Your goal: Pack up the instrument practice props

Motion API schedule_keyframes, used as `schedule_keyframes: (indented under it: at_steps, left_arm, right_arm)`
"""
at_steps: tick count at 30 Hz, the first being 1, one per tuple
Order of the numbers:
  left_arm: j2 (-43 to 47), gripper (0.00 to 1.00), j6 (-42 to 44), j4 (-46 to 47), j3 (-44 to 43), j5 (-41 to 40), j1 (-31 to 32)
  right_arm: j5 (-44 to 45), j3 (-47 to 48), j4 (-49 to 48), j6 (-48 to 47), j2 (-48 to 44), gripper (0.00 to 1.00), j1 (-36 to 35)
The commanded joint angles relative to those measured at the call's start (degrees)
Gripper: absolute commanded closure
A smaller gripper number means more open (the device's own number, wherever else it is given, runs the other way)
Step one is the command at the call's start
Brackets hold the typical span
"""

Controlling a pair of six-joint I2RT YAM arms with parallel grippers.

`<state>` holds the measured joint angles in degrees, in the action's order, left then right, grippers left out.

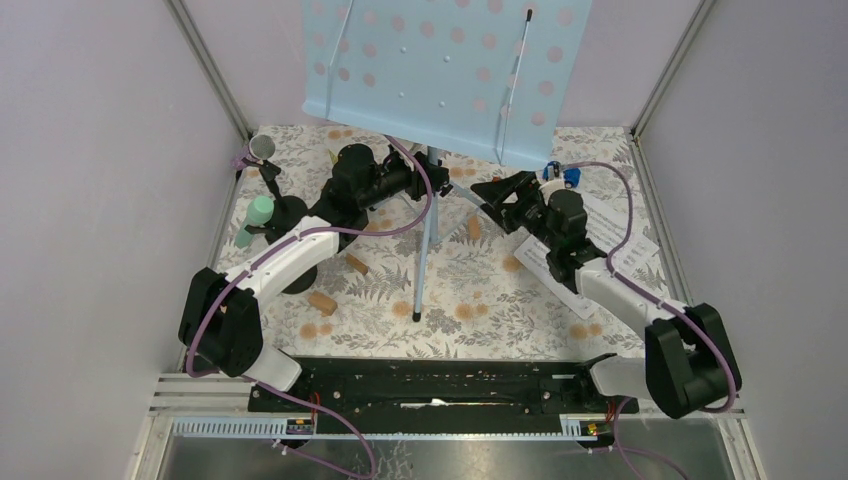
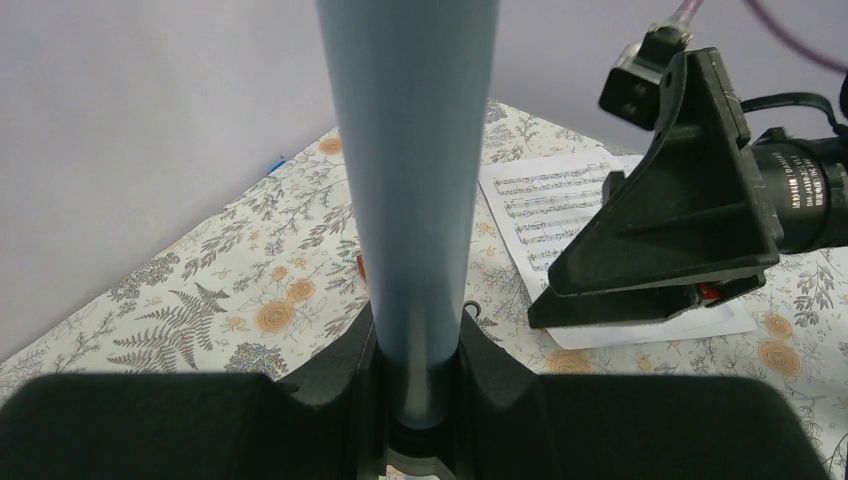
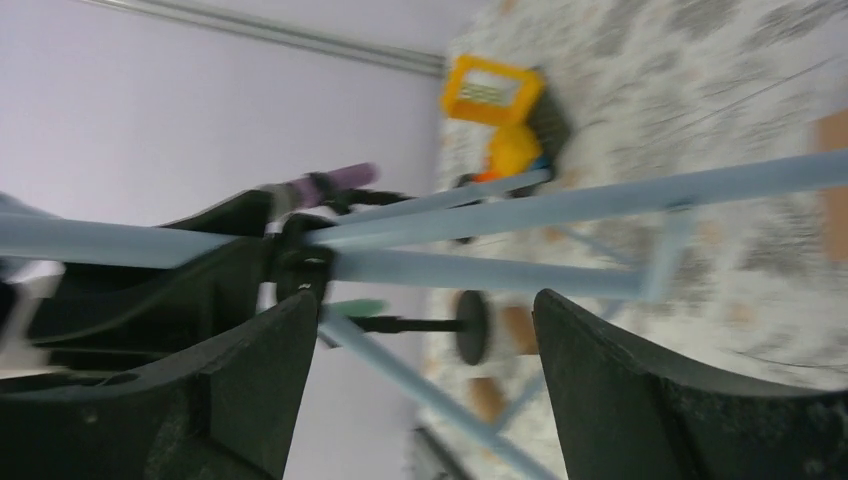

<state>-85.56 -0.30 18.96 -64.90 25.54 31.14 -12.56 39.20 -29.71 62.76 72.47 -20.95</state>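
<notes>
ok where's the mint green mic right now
Top view, far left of the table: the mint-green microphone sits beside the left arm, just nearer than the purple microphone.

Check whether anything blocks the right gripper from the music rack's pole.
Nothing foreign shows in the way. The right gripper, open, faces the pole with only the rack's own tripod struts between them. The left gripper clamps the pole from the opposite side.

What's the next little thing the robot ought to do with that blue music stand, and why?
Probably the right gripper should ease forward and close on the pale blue tripod tube. Its jaws stand open with that tube just ahead, while the left gripper clamps the pole, steadying it for folding.
</notes>
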Motion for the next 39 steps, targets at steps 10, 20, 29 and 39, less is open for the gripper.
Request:
schedule_keyframes:
  at_steps: [10, 20, 29, 39]
  left_arm:
    - [-1.5, 1.00, -3.3, -4.9, -1.2, 2.3, 0.3]
    - [-1.4, 1.00, -3.3, -5.0, -1.3, 2.2, 0.3]
    - [-1.4, 1.00, -3.4, -5.0, -1.4, 2.3, 0.3]
    - [-1.3, 1.00, -3.6, -5.0, -1.4, 2.7, 0.3]
  right_arm:
    - [-2.2, 1.0, -28.1, 24.2, 9.0, 0.23, -8.1]
    - [4.0, 1.6, -25.1, 21.8, 9.6, 0.50, -9.1]
    - [2.9, 3.3, -25.5, 21.6, 11.4, 0.63, -9.3]
    - [1.0, 4.2, -26.4, 21.4, 13.1, 0.85, -9.7]
